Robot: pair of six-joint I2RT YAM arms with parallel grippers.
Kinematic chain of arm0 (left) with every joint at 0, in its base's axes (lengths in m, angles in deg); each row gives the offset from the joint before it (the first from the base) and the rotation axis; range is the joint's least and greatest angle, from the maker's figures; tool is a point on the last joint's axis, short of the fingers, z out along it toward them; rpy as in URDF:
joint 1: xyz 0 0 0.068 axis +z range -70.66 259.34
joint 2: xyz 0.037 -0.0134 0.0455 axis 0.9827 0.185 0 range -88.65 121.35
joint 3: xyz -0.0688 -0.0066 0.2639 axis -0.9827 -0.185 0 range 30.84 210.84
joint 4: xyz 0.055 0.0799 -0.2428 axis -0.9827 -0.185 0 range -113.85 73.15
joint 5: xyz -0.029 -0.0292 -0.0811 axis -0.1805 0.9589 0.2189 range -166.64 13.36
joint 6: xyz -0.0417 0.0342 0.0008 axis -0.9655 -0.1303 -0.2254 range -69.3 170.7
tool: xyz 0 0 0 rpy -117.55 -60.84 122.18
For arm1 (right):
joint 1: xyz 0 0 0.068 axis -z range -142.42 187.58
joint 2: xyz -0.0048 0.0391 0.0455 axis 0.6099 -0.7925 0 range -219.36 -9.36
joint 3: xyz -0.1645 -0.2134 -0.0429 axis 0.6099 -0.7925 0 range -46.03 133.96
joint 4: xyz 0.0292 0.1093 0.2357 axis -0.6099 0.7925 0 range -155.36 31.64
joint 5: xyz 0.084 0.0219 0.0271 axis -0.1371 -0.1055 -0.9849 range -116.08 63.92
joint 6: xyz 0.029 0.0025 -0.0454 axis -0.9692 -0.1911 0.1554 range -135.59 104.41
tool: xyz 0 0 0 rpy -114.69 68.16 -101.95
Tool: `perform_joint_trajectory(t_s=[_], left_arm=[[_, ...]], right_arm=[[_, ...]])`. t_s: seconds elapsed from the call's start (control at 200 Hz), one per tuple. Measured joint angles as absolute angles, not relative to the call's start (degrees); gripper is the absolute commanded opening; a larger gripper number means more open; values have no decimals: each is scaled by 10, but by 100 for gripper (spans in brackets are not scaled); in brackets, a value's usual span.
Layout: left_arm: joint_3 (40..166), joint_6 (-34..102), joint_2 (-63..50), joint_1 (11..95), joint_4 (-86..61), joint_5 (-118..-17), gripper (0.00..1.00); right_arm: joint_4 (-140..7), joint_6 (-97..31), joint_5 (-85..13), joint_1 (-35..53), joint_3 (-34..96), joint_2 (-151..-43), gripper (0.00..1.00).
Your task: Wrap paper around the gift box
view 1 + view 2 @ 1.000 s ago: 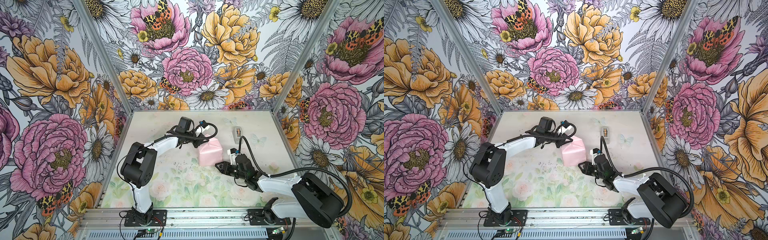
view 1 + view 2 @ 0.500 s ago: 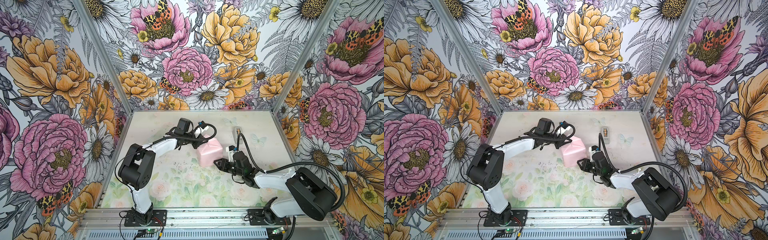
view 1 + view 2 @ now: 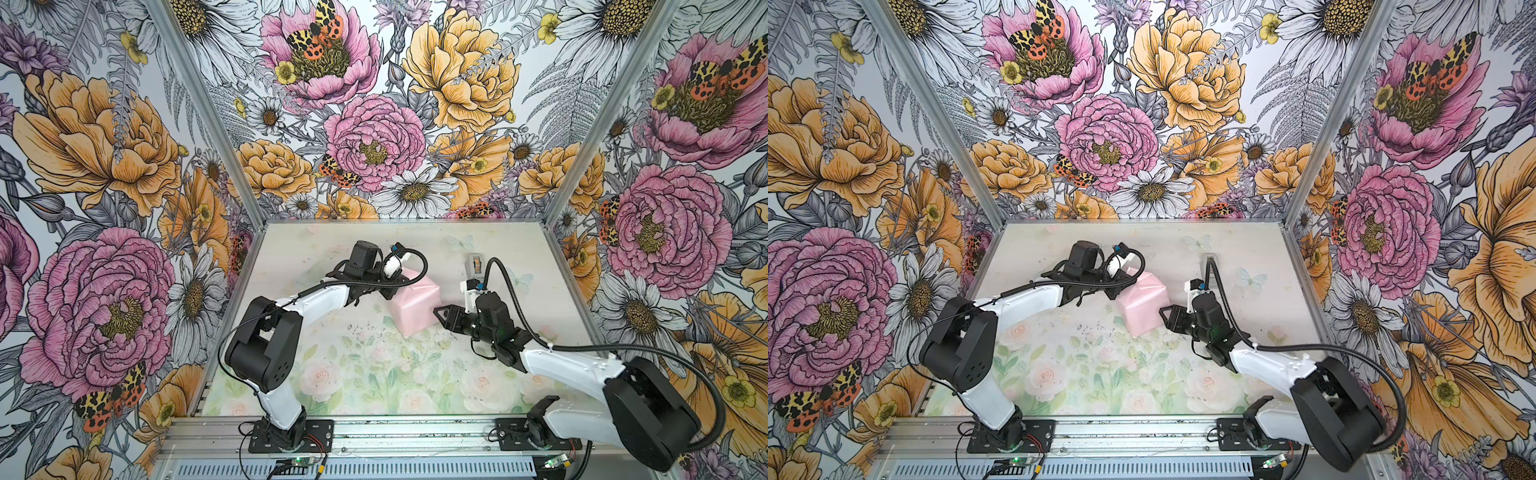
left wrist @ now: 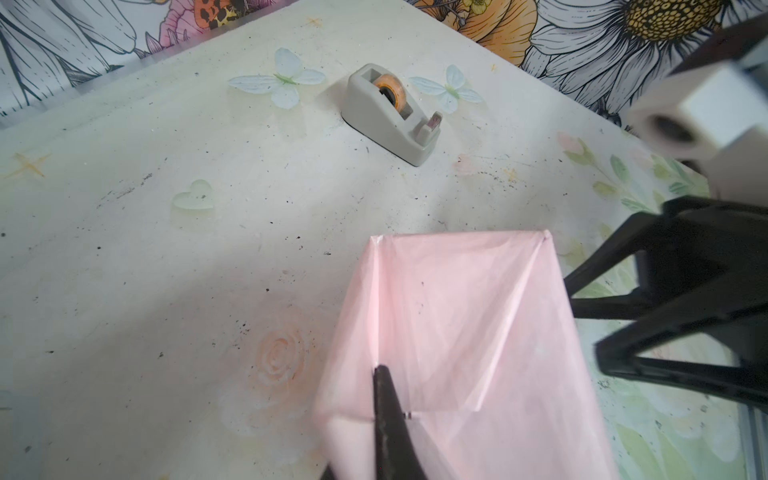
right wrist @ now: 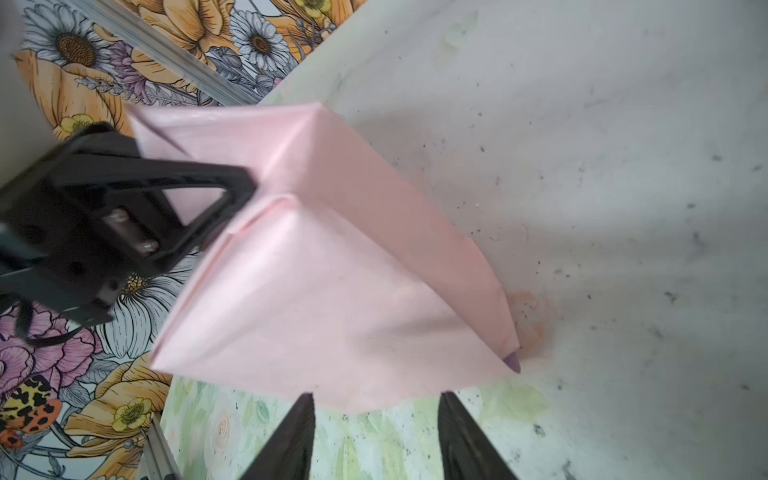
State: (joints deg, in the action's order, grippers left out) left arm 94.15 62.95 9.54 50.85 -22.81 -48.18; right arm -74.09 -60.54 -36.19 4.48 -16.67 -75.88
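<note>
1. We see the paper (image 3: 413, 299), pale pink outward, forming a boxy parcel on the bench (image 3: 353, 374); the gift box is hidden inside.
2. The left claw (image 5: 243, 189) is closed, its tip on the top fold.
3. The right claw (image 3: 441, 319) is parted and empty, just beside the parcel.

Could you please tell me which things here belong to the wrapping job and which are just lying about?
In the job: the paper, pale pink, folded round the gift box, which is hidden; left gripper, shut on a top fold; right gripper, open beside it.
Lying about: tape dispenser, untouched on the table.
</note>
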Motion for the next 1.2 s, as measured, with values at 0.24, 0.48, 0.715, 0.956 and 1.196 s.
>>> perform_joint_trajectory(t_s=[0.24, 0.48, 0.715, 0.956, 1.196], left_arm=[[941, 626, 88, 487, -228, -493, 0], [922, 617, 68, 472, -221, -499, 6], [906, 601, 66, 472, -198, -503, 13], [904, 587, 66, 472, -189, -503, 23], [904, 577, 71, 472, -169, -498, 23]], right_arm=[[-651, -488, -298, 16, -48, -700, 55], [-613, -431, -299, 16, 1, -823, 47], [-609, -419, -299, 24, 12, -876, 30], [-621, -428, -332, 45, 17, -894, 24], [-639, -431, -368, 53, 19, -909, 21]])
